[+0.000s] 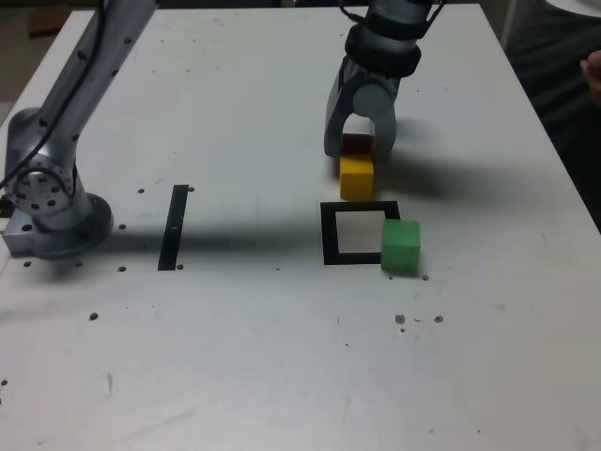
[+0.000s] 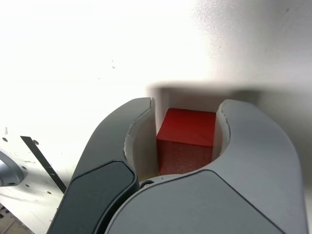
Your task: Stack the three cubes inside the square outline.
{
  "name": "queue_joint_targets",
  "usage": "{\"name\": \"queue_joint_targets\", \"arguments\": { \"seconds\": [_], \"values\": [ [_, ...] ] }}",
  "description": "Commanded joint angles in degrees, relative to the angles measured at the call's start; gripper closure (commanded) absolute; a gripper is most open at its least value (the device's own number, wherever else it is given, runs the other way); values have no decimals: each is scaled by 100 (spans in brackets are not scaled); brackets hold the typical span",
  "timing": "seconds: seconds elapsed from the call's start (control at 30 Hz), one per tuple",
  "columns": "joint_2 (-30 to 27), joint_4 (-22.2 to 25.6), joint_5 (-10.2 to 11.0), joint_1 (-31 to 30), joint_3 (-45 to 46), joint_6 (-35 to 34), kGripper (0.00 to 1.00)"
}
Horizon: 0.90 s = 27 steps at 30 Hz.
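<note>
From where I stood I counted three cubes around the square outline [image 1: 331,235]: one green cube [image 1: 401,247] over its near corner on the exterior view's right, one yellow cube [image 1: 357,178] just beyond its far side, and one red cube [image 1: 357,144] farther beyond it. There was one such outline, and one straight tape strip [image 1: 174,228], out to the exterior view's left of it. I made it one table [image 1: 207,357] under the outline, one arm [image 1: 70,103], and one gripper [image 1: 358,148] with two fingers, beyond the outline
</note>
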Motion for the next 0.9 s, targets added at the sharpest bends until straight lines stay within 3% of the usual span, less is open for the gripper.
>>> {"name": "queue_joint_targets", "arguments": {
  "seconds": [0.0, 0.57, 0.87],
  "values": [
    [23, 21, 36, 7, -11, 3, 70],
    [-879, 284, 441, -128, 336, -313, 70],
    [-1356, 418, 393, -696, 691, -825, 70]
  ]
}}
